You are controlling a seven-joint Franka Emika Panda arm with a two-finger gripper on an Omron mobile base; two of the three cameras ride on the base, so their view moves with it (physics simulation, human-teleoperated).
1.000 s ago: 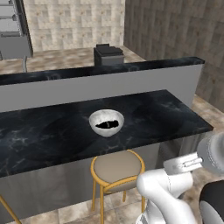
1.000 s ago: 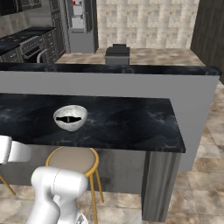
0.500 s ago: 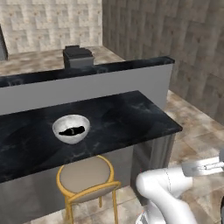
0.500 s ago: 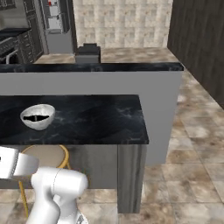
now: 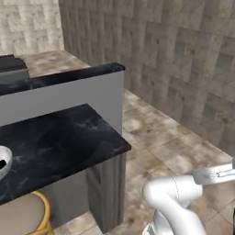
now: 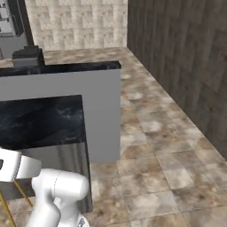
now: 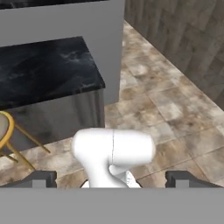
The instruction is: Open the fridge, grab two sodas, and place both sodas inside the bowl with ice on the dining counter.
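Observation:
The dining counter (image 5: 59,137) is black and marbled, and its right end sits left of centre in both base views (image 6: 40,119). It also fills the upper left of the hand view (image 7: 43,65). The bowl with ice (image 5: 5,158) shows as a white sliver at the left edge of the left base view, with a dark patch inside it. I cannot make out the sodas. The fridge (image 6: 8,22), dark with a pale inside, stands far off at the top left. My gripper (image 7: 113,180) is open and holds nothing, its fingertips (image 7: 41,179) far apart, held up over my own base.
A yellow-framed stool (image 5: 23,215) with a tan seat stands under the counter (image 7: 4,131). A black box (image 6: 27,56) stands beyond the raised back ledge (image 5: 69,75). Tiled floor (image 6: 168,146) stretches to the right, up to a dark stone-block wall (image 5: 183,59).
The whole picture has swung to the right, so the camera has moved with the base. The bowl has slid from the middle of the view to its left edge. The gripper has stayed open.

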